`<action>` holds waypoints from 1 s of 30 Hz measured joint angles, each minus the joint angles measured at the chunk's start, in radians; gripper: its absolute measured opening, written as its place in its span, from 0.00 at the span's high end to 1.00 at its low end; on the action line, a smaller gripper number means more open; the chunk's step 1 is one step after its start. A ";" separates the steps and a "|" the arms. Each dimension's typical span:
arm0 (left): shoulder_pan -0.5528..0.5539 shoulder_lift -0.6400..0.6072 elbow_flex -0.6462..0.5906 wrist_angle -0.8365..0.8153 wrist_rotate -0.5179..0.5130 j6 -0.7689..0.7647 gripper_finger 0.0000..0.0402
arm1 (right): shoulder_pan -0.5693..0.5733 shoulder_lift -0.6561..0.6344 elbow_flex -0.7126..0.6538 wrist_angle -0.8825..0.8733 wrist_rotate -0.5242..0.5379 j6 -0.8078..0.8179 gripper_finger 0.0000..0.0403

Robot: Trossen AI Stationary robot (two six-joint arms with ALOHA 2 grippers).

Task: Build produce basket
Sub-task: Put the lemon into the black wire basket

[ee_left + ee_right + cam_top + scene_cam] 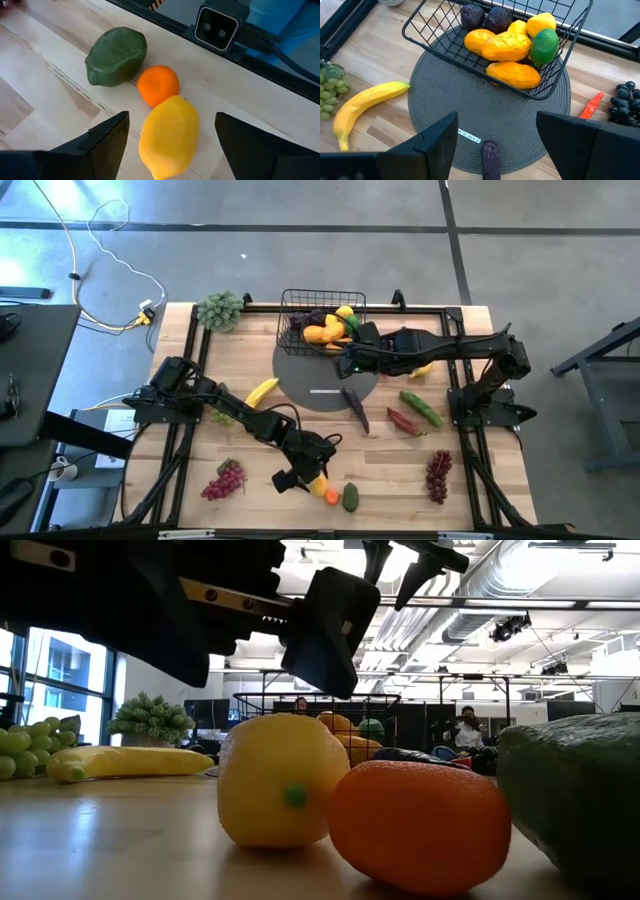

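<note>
Pale wooden worktop [190, 430] carries a round grey mat [485, 125], with the basket [322, 320] upright on the mat's far edge, its open mouth facing up; mangoes [507, 47], a lime [544, 45] and dark fruit lie inside. Left hand [170, 145] hangs released over a lemon [167, 137] near the front edge, fingers [107, 137] either side, the lemon's long axis running between them toward an orange [157, 86] touching its tip. Right hand [492, 137] hovers released above the mat beside the basket. A banana [362, 107] lies just off the mat, one end pointing at its edge.
</note>
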 joint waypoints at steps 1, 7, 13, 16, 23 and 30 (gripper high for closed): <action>-0.001 0.000 0.000 -0.001 0.000 0.000 0.29 | 0.001 0.000 0.000 0.000 0.000 0.000 0.38; -0.006 0.000 0.000 0.002 -0.005 0.024 0.29 | 0.001 0.000 0.000 0.000 0.000 0.007 0.38; -0.006 0.015 0.001 0.014 -0.018 0.038 0.29 | 0.001 0.000 0.000 0.000 0.002 0.016 0.38; -0.009 0.043 0.001 0.020 -0.014 0.025 0.29 | 0.001 0.000 0.000 0.000 0.003 0.016 0.38; -0.018 0.074 0.001 0.030 -0.067 -0.011 0.29 | 0.001 0.000 0.000 0.000 0.003 0.016 0.38; -0.020 0.074 0.001 0.025 -0.113 -0.011 0.30 | 0.001 0.000 0.000 -0.002 0.003 0.016 0.38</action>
